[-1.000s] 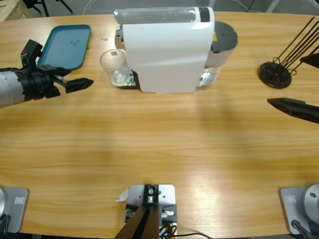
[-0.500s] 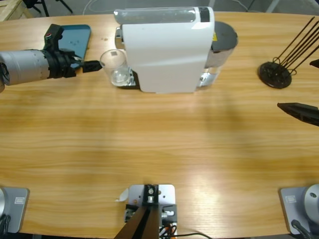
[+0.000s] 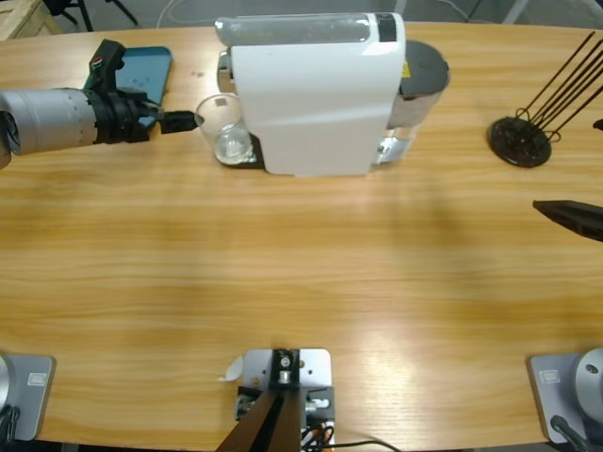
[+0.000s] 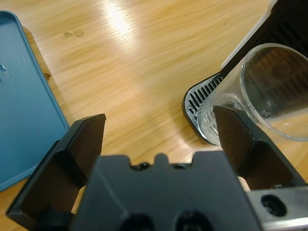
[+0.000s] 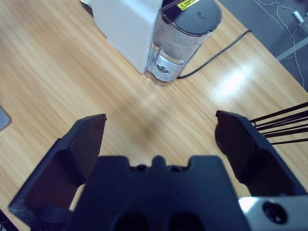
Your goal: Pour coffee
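A clear glass [image 3: 220,122] stands on the black drip tray [image 4: 196,103] at the left side of the white coffee machine [image 3: 316,94]. No coffee lies at the glass's bottom. My left gripper [image 3: 184,121] comes in from the left and is open, level with the glass. In the left wrist view the glass [image 4: 269,91] sits just beyond the right jaw of the left gripper [image 4: 159,120], not between the jaws. My right gripper [image 3: 568,168] is open at the table's right edge, far from the machine [image 5: 127,24].
A blue tray [image 3: 141,71] lies at the back left, just behind the left arm. The machine's water tank [image 5: 185,38] with a black cable sits on its right side. A black stand with thin rods [image 3: 518,141] is at the back right.
The left arm swung from the table's left side up and right to the glass. The right gripper drew back toward the right edge.
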Motion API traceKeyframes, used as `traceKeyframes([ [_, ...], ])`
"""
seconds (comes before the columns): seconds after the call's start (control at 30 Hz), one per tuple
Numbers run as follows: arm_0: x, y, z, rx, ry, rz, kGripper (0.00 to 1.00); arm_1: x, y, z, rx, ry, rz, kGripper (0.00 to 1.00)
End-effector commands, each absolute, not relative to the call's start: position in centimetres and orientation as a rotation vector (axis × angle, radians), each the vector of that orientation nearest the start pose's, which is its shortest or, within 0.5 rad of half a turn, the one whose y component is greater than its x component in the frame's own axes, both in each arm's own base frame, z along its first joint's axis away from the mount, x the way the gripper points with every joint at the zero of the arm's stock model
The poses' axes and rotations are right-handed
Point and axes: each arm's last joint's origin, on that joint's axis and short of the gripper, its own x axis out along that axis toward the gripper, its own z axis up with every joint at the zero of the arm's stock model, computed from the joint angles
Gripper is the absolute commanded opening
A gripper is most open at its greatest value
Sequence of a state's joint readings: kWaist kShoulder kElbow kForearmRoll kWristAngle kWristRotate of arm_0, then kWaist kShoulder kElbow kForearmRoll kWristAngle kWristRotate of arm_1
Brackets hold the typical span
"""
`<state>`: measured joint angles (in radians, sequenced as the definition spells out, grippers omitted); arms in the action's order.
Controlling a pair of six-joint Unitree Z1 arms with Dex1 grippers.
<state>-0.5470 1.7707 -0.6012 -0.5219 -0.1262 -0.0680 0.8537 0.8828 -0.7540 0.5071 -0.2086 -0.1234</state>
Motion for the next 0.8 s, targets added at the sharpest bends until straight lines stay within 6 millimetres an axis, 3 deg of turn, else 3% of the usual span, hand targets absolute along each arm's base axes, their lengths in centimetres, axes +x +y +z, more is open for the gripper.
traceKeyframes([
  [0.03,21.8,-13.0,21.8,0.075,0.751,-0.547,0.968,6.5,5.9,34.4,-0.429,0.554,0.670,1.000],
  [0.33,19.0,-10.4,29.4,0.152,0.919,-0.454,0.957,6.8,7.0,36.0,-0.458,0.639,0.765,1.000],
  [0.43,17.8,-9.7,29.3,0.242,0.884,-0.427,0.958,8.8,9.0,36.9,-0.477,0.704,0.797,1.000],
  [0.6,14.1,-8.2,29.8,0.236,0.747,-0.480,0.955,14.9,11.6,39.3,-0.423,0.840,0.803,0.981],
  [0.63,13.7,-8.0,29.5,0.229,0.723,-0.482,0.954,16.6,11.8,39.8,-0.381,0.863,0.801,0.939],
  [0.7,13.4,-8.2,28.4,0.232,0.710,-0.503,0.944,19.0,12.2,40.5,-0.346,0.880,0.779,0.678],
  [0.77,13.1,-8.6,27.5,0.249,0.743,-0.515,0.932,21.2,12.7,41.5,-0.330,0.873,0.754,0.518],
  [0.8,13.0,-8.6,27.2,0.257,0.748,-0.496,0.931,22.1,13.0,41.8,-0.327,0.886,0.748,0.380],
])
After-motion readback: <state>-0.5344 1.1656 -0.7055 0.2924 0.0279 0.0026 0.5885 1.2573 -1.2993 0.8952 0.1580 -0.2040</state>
